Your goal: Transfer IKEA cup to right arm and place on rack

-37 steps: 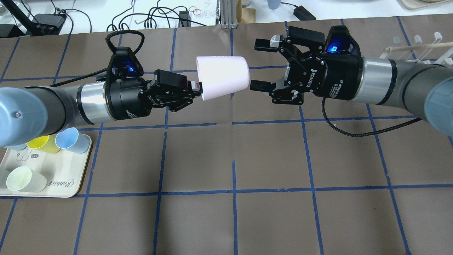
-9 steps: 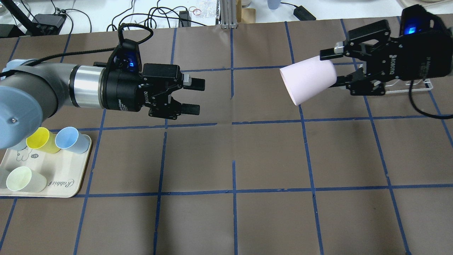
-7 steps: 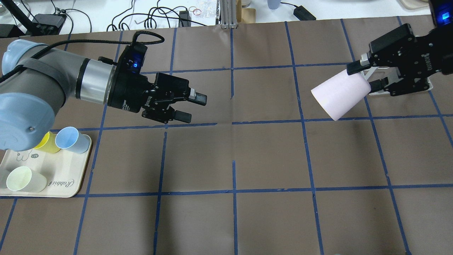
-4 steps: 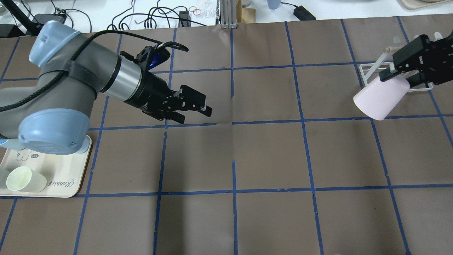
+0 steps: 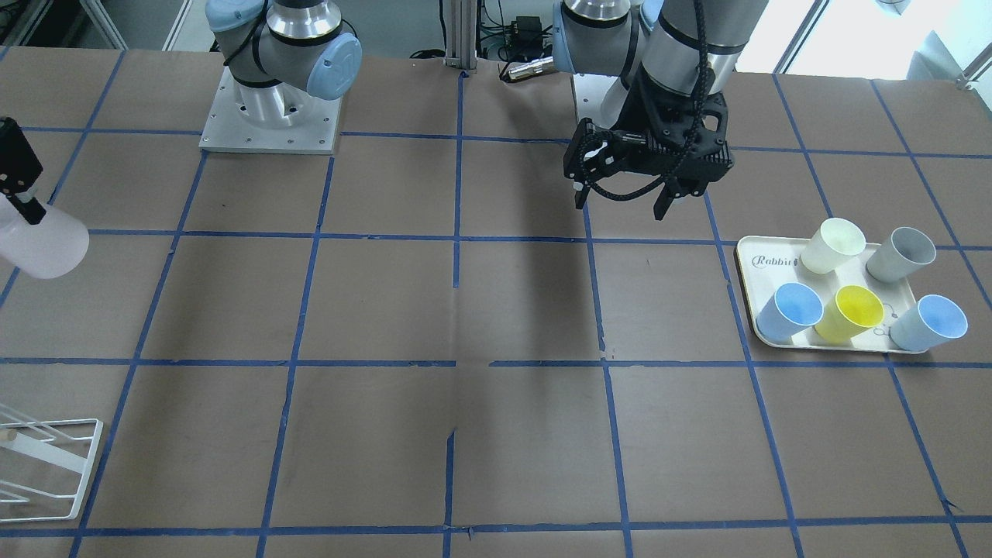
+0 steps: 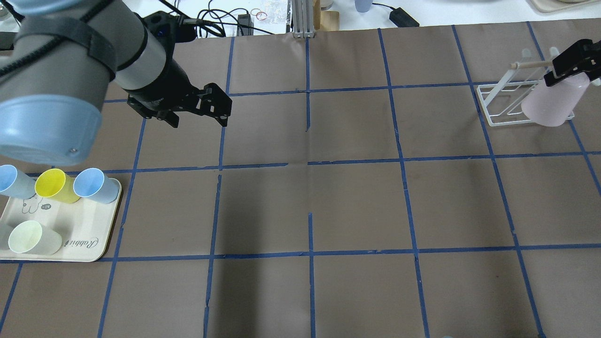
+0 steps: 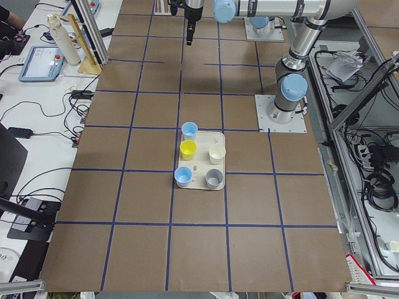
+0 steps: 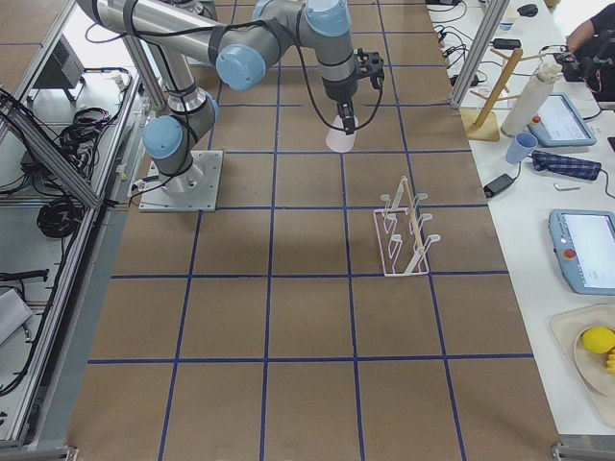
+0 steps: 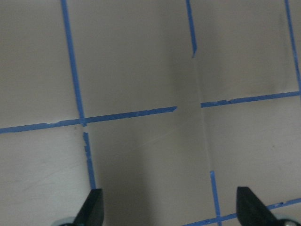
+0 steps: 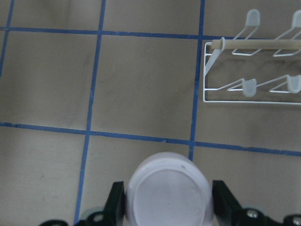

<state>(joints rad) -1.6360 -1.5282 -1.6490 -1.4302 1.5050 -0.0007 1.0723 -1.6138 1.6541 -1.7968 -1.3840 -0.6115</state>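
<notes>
The pale pink IKEA cup (image 6: 551, 103) hangs mouth down in my right gripper (image 6: 566, 70), which is shut on its base end. The right wrist view shows the cup's base (image 10: 167, 188) between the two fingers (image 10: 223, 202). The white wire rack (image 6: 497, 101) with its wooden peg stands on the table at the far right. From overhead the cup overlaps the rack, but in the front view the cup (image 5: 39, 244) is held in the air, well apart from the rack (image 5: 46, 465). My left gripper (image 6: 199, 123) is open and empty, pointing down over the table at upper left.
A cream tray (image 6: 89, 244) marked "Rabbit" at the left front holds several cups: cream, grey, yellow and two blue. Cables and small items lie on the white bench beyond the table's far edge.
The cup passed from the left gripper to the right one. The right arm carried it right toward the rack and turned it mouth down. The left gripper opened, drew back and now points down.
</notes>
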